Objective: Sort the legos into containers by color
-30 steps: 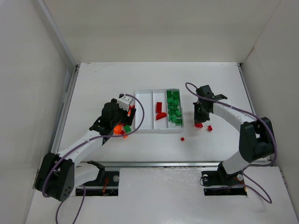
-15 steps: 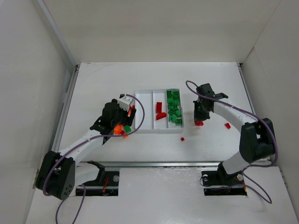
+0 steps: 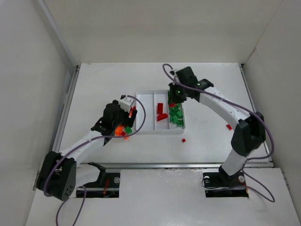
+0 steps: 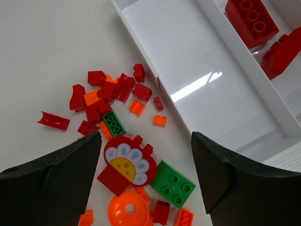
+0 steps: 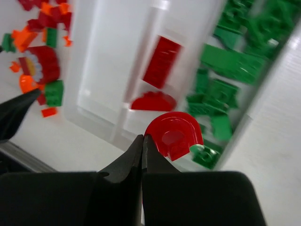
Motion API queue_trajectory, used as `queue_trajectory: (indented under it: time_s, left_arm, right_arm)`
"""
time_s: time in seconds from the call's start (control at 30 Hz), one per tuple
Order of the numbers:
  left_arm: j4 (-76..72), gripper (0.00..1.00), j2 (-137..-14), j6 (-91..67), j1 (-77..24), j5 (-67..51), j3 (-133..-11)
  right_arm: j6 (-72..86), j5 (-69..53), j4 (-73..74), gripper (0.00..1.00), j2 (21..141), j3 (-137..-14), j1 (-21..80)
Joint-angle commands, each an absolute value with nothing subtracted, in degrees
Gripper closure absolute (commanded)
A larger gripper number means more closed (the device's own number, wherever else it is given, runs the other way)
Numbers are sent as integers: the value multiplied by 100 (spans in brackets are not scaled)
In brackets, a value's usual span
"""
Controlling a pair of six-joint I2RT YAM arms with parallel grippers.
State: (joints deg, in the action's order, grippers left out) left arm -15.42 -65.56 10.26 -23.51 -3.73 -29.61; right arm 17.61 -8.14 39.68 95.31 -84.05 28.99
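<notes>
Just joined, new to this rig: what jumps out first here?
The right gripper holds a red arch piece over the white tray, whose right compartment is full of green bricks. The open left gripper hovers over a mixed pile of loose pieces left of the tray.

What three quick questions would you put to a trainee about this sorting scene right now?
1. True or false: the left compartment of the white shallow plastic tray holds orange bricks.
2. What do the right arm's fingers grip? A) a green brick B) a dark red arch-shaped plastic piece C) nothing
3. Fill in: in the top view, the loose pile of red, orange and green plastic bricks lies to the ___ of the tray.
Key: 1 false, that compartment is bare; 2 B; 3 left.
</notes>
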Motion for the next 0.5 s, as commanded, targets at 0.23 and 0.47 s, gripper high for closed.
queue_trajectory:
  time_s: [0.23,0.47]
  left_arm:
    - [-1670,24,-6355,1020,-2320,-176,-3076]
    - [-1547,24,-6240,1020,-2320,-70,-3015]
  right_arm:
    - [1415,-1135,3226,100,10924,-9808,3332]
    - [1468,-536,2760,100,11643,-10431,3217]
